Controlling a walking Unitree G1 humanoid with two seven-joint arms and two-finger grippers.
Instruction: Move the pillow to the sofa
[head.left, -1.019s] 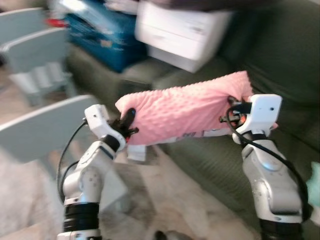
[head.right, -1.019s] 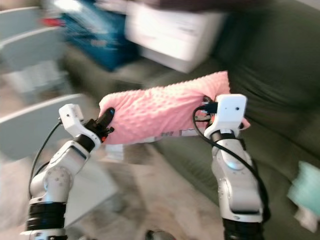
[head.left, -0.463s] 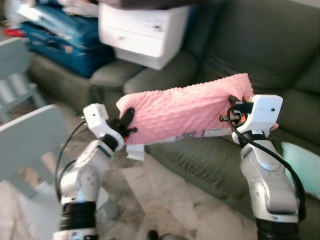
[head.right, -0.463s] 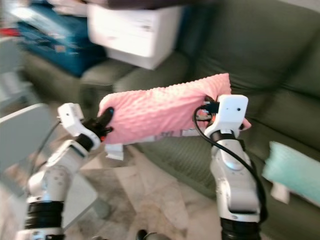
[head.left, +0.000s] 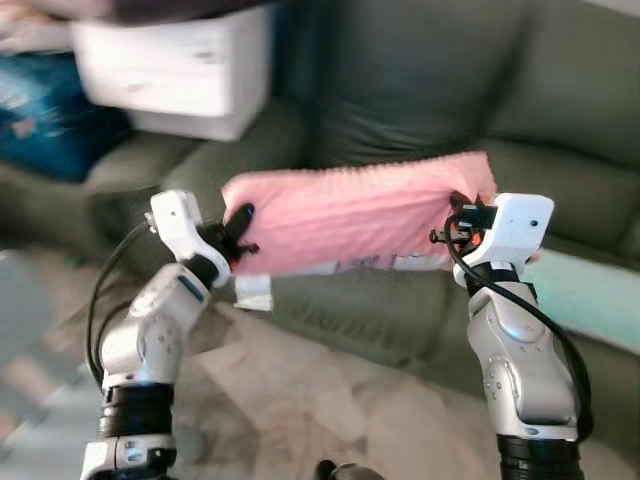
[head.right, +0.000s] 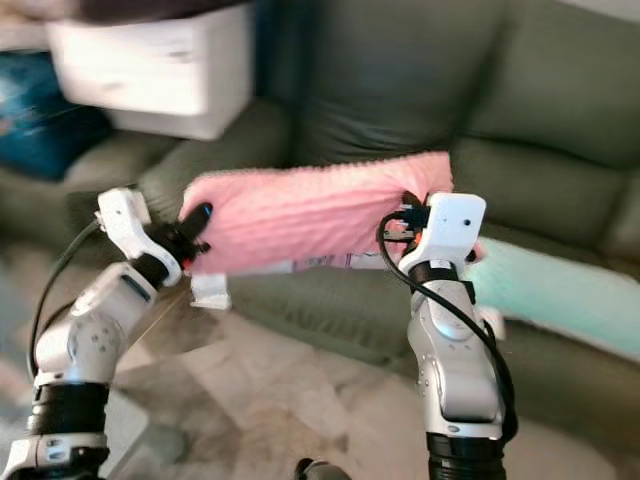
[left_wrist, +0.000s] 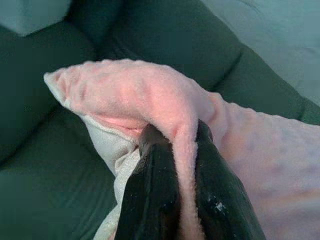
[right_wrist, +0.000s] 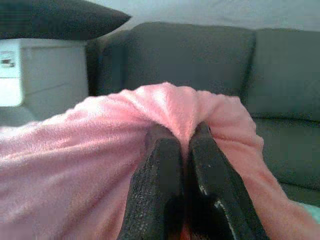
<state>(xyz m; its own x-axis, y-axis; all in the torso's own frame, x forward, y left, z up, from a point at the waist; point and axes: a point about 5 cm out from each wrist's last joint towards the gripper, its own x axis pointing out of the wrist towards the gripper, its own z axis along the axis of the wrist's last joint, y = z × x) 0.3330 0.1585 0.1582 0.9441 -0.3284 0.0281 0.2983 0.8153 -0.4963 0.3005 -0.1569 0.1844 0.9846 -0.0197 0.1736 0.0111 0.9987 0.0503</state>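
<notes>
Pillow (head.left: 355, 220): pink, stretched level in the air between both grippers, in front of the green sofa (head.left: 420, 90).
Eye views: left gripper (head.left: 238, 232) pinches the pillow's left end, right gripper (head.left: 462, 222) its right end; a white box (head.left: 165, 70) sits on the sofa's left part, a pale teal cushion (head.right: 560, 295) on the seat at right; stone floor (head.left: 300, 400) below.
Left wrist view: black fingers (left_wrist: 155, 195) clamped on a fold of pink fabric, sofa behind.
Right wrist view: fingers (right_wrist: 160, 195) pressed together on a pinched ridge of the pillow; sofa back beyond.

view swung right, sofa (head.left: 420, 90) now ahead; teal cushion (head.right: 560, 290) revealed
</notes>
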